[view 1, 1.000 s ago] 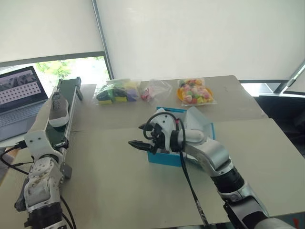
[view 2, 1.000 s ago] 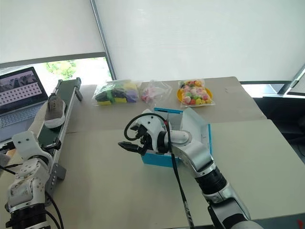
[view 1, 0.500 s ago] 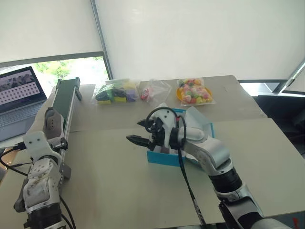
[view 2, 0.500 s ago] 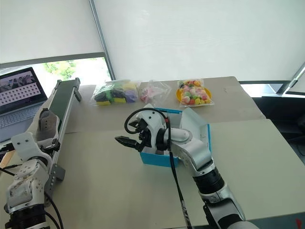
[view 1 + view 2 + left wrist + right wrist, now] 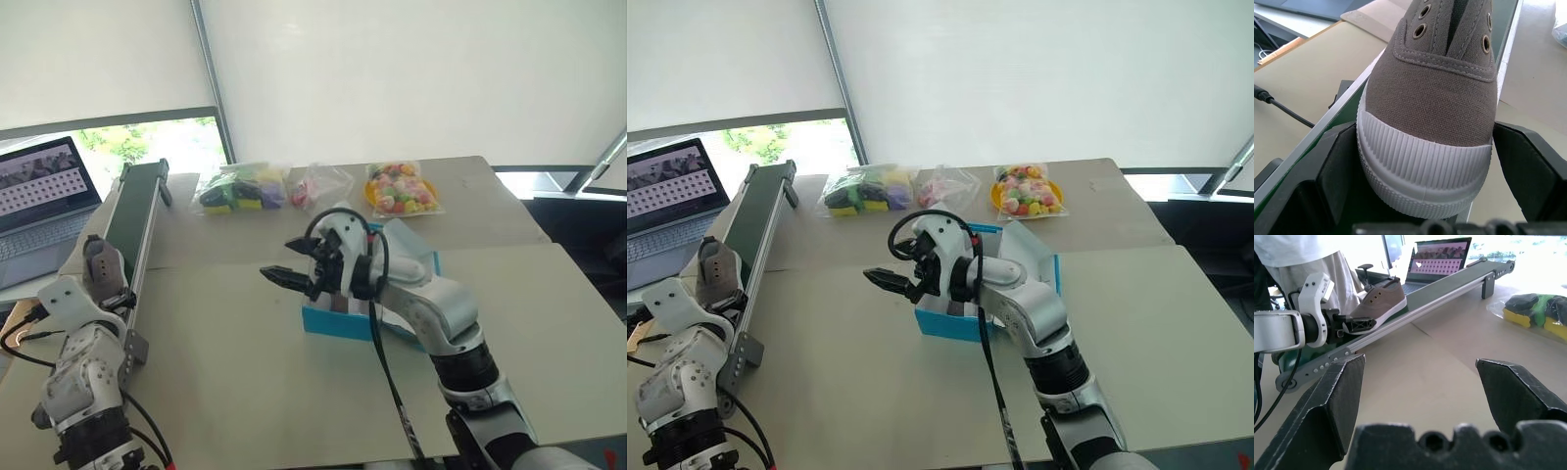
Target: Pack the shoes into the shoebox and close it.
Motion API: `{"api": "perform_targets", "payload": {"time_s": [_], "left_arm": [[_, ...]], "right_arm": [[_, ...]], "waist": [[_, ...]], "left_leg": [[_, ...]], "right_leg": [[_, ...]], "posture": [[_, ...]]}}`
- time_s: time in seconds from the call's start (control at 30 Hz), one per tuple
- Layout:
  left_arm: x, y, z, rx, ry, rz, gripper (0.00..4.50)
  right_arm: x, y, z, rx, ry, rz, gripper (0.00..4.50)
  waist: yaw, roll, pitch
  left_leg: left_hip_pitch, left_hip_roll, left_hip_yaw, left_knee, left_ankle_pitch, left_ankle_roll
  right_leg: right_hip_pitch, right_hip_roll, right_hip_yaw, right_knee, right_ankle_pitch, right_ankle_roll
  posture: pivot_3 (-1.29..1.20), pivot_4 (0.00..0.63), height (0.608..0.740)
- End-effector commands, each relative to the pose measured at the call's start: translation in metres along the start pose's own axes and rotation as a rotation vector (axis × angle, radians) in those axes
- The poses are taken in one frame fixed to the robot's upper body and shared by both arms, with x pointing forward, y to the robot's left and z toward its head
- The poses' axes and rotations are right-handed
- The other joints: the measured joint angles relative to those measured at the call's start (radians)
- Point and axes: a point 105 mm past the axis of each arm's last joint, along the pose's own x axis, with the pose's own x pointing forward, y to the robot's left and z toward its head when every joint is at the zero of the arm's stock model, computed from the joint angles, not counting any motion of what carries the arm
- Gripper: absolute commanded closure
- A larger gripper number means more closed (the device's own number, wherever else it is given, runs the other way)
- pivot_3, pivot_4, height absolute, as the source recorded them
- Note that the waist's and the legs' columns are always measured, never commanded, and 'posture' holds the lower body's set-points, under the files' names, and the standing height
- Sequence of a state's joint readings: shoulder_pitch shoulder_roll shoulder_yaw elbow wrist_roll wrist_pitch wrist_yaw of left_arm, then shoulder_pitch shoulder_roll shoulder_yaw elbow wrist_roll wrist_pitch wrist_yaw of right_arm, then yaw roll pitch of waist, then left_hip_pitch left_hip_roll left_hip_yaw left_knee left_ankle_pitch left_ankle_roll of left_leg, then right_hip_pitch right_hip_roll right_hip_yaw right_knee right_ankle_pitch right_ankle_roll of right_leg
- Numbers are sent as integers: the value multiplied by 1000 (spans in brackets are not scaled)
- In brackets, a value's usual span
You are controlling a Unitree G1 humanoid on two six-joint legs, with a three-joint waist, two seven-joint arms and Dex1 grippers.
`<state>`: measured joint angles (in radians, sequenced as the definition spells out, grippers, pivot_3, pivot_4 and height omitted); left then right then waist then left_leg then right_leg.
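A grey-brown canvas shoe point(image 5: 1435, 98) with a white rubber toe cap lies on the near end of the green conveyor belt point(image 5: 132, 211), toe toward me. My left gripper point(image 5: 1430, 161) stands open at that end, one black finger close on either side of the toe cap. The turquoise shoebox point(image 5: 338, 323) sits mid-table with its lid point(image 5: 416, 255) raised, white inside; my right arm hides its contents. My right gripper point(image 5: 287, 262) hovers open and empty just left of the box, above the table, pointing toward the conveyor. The shoe point(image 5: 1378, 298) and left gripper point(image 5: 1354, 324) also appear in the right wrist view.
A laptop point(image 5: 39, 196) stands at the far left beside the conveyor. Three clear bags of colourful items point(image 5: 235, 188) point(image 5: 318, 183) point(image 5: 402, 188) lie along the table's back. A person in a white garment point(image 5: 1312, 259) stands beyond the conveyor's near end. Bare tabletop point(image 5: 225, 352) lies between conveyor and box.
The shoe has travelled down the belt toward me and now sits between my left gripper's fingers. My right gripper has risen a little beside the box.
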<state>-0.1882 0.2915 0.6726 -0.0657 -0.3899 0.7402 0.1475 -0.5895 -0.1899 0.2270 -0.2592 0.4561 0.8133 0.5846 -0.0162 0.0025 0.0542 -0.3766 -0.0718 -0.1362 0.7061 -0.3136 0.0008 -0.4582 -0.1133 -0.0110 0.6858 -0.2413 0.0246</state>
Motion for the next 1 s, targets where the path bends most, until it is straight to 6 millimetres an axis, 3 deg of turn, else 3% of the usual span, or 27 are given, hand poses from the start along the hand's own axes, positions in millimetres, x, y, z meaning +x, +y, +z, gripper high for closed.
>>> {"api": "perform_targets", "payload": {"time_s": [0.03, 0.3, 0.4, 0.67, 0.87, 1.0], "left_arm": [[1, -4, 3, -31, -1, -7, 1016], [1, -6, 2, -40, 2, -7, 2934], [2, -7, 2, -41, 4, -11, 3420], [0, -27, 19, -143, -95, -100, 3420], [-27, -73, 58, -466, -264, -418, 3420], [-56, -117, 56, -539, -191, -705, 3420]], "right_arm": [[-2, 5, 28, -37, -78, 17, 0], [-3, 4, 34, -32, -94, 8, 0], [-3, 3, 36, -31, -97, 4, 0], [-4, 0, 40, -31, -109, -12, 0], [-3, -8, 44, -3, -128, -50, 0], [0, -27, 47, 219, -172, -132, 0]], "waist": [[1, 0, 0], [5, 0, 0], [7, 0, -1], [14, 0, -1], [2, -3, -1], [-16, -3, -1]], "left_leg": [[0, 0, 0, -2, 1, -2], [3, -1, 0, -7, 3, -5], [2, -2, 0, -6, 3, -5], [1, -3, 0, -5, 3, -5], [-7, -1, 0, -1, 4, -7], [-8, 0, 0, 5, 4, -7]], "right_leg": [[0, 0, 0, 0, 0, 0], [1, 0, 0, 0, 0, 0], [2, 0, 1, 1, 0, 0], [1, -1, 1, 0, 0, 0], [-1, -1, 1, 0, 0, 0], [-1, -6, 2, 0, 0, 0]], "posture": [[0, 150, 640], [0, 150, 640], [0, 150, 640], [0, 150, 640], [0, 150, 640], [0, 150, 640]]}}
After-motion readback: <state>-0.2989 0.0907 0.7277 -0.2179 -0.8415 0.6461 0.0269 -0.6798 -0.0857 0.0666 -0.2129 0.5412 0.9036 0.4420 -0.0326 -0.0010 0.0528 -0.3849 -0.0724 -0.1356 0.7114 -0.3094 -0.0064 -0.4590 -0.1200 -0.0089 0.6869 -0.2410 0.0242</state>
